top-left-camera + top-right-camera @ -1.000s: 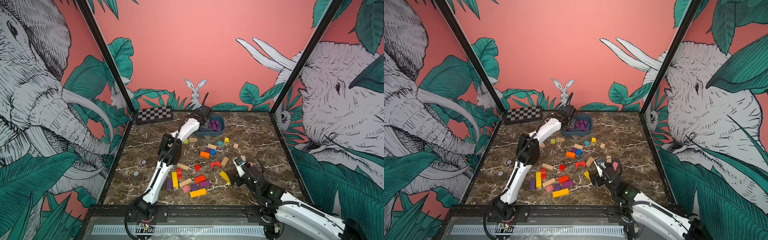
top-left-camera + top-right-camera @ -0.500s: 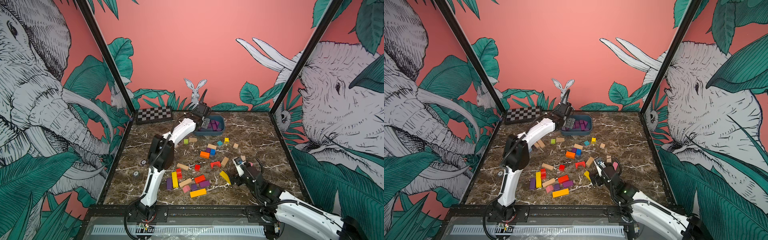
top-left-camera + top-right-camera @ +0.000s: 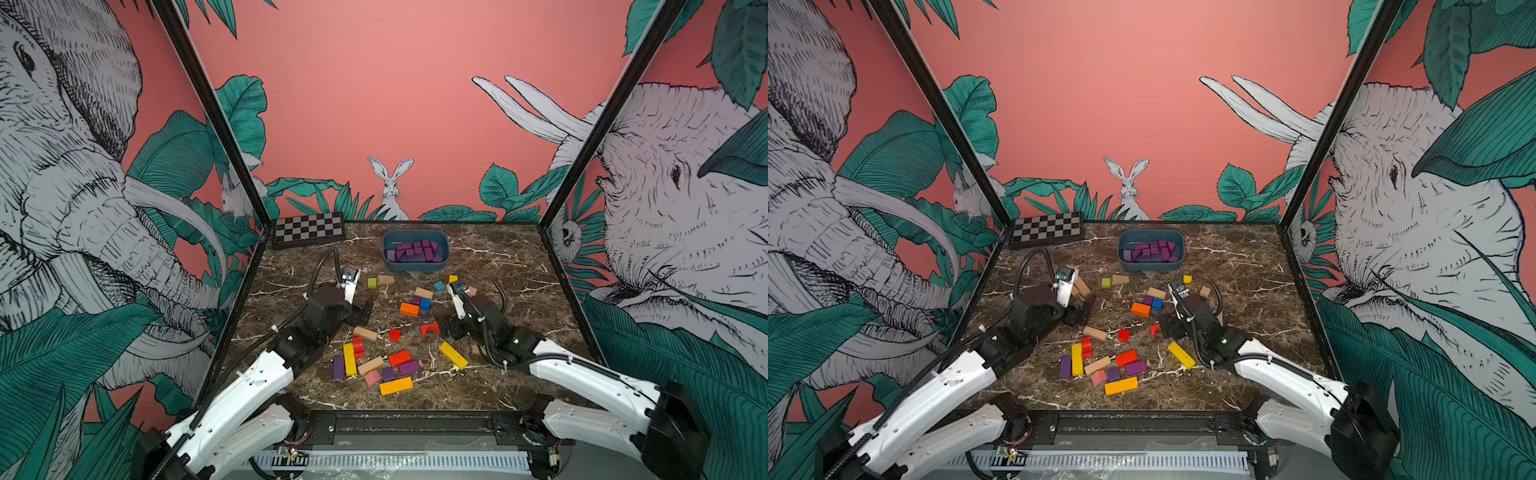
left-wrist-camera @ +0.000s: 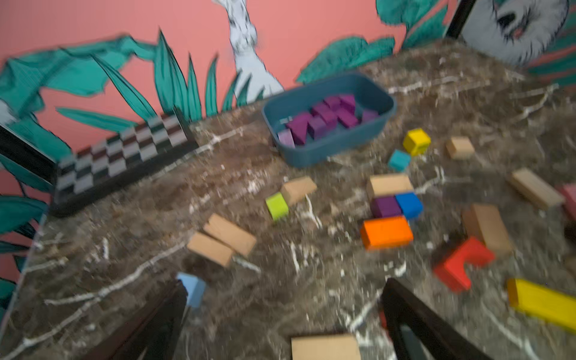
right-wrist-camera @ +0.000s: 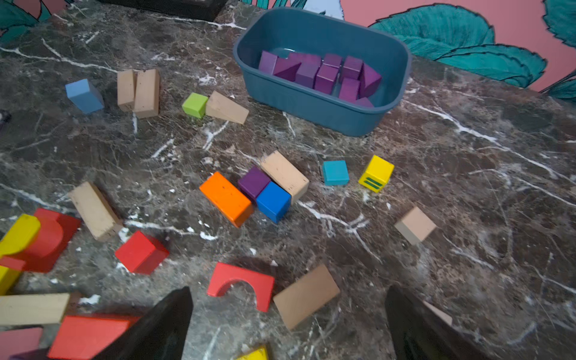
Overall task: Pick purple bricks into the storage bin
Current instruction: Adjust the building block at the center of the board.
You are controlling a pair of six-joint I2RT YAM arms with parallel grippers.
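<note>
The dark blue storage bin (image 3: 415,267) (image 3: 1150,266) (image 4: 330,148) (image 5: 311,106) stands at the back centre with several purple bricks (image 3: 415,250) (image 5: 324,74) inside. A loose purple cube (image 3: 416,300) (image 5: 254,183) sits against a blue cube mid-table. Three more purple bricks (image 3: 338,367) (image 3: 409,368) (image 3: 387,374) lie in the front cluster. My left gripper (image 3: 361,309) (image 4: 285,283) hangs open and empty over the left of the table. On the right, above a red arch (image 5: 240,282), my right gripper (image 3: 448,330) (image 5: 288,291) is open and empty.
A checkerboard box (image 3: 309,228) lies at the back left. Orange, red, yellow, tan, green and blue blocks are scattered across the marble. A light blue block (image 4: 193,290) sits by my left finger, a tan one (image 4: 325,347) below the jaws. Walls close three sides.
My left arm has pulled back from over the bin to the near left, and its gripper has opened. My right arm has edged slightly toward the table's middle.
</note>
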